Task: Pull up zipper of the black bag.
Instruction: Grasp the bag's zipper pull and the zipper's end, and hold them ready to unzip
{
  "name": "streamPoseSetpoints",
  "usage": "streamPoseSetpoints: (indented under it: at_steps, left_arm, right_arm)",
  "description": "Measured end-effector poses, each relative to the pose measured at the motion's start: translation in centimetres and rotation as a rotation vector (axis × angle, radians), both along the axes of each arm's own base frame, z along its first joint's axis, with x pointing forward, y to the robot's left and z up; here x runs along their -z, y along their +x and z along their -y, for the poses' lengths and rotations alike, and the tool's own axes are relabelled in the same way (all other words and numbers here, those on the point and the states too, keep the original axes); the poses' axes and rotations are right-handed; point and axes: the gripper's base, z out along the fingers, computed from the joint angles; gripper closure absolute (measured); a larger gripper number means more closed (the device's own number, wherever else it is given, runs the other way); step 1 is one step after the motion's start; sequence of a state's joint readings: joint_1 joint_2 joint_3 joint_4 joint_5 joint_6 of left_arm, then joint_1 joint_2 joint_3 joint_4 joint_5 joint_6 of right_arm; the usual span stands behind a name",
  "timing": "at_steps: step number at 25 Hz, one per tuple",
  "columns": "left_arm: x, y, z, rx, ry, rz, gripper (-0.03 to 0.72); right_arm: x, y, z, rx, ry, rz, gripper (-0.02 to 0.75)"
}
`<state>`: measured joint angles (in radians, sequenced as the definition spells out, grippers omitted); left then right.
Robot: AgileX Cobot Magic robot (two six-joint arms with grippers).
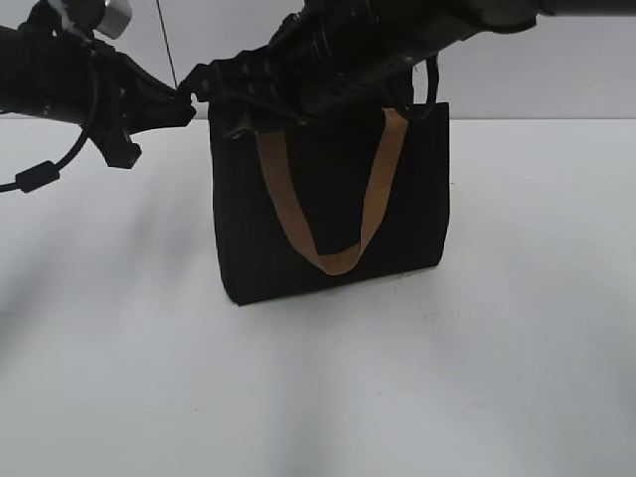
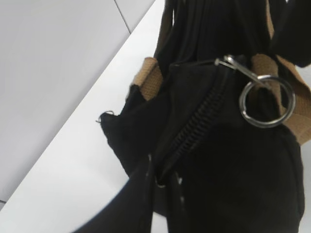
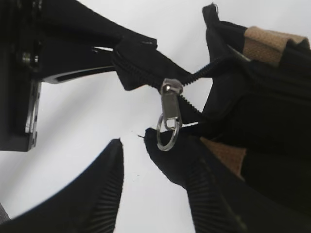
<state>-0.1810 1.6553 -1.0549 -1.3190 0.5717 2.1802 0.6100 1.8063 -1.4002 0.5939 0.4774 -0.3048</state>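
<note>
Exterior view: the black bag (image 1: pixel 333 214) stands upright on the white table (image 1: pixel 497 378), a tan handle (image 1: pixel 333 204) hanging down its front face. The left gripper (image 1: pixel 187 99) reaches in from 9 o'clock to the bag's top left corner; the right arm (image 1: pixel 397 40) crosses above the bag's top edge from 2 o'clock. No brand, label or writing can be read anywhere.

Left wrist view: the zipper (image 2: pixel 194 128) runs from 7 o'clock up toward 1 o'clock, ending at its silvery ring pull (image 2: pixel 266 101), which lies against a tan strap. The gripper's own jaws are dark and blurred at the bottom edge; whether they clamp the fabric I cannot tell.

Right wrist view: the right gripper (image 3: pixel 155 182) is spread apart, holding nothing. The ring pull (image 3: pixel 168 130) dangles just above its right-hand finger. At 10 o'clock the left gripper (image 3: pixel 109 58) pinches the bag's end tab.
</note>
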Motion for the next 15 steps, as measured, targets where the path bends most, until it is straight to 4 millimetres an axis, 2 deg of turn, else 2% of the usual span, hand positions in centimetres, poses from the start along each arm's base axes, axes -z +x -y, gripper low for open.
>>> streamPoseSetpoints:
  at_steps: [9,15]
  left_arm:
    - [0.0,0.0,0.0,-0.001,0.0,0.0,0.661]
    - [0.0,0.0,0.0,-0.001,0.001,0.001,0.661]
  right_arm:
    - [1.1,0.8,-0.3,0.037,0.009,0.001,0.411]
    - [1.7,1.3,-0.4,0.062,0.013,0.014,0.46]
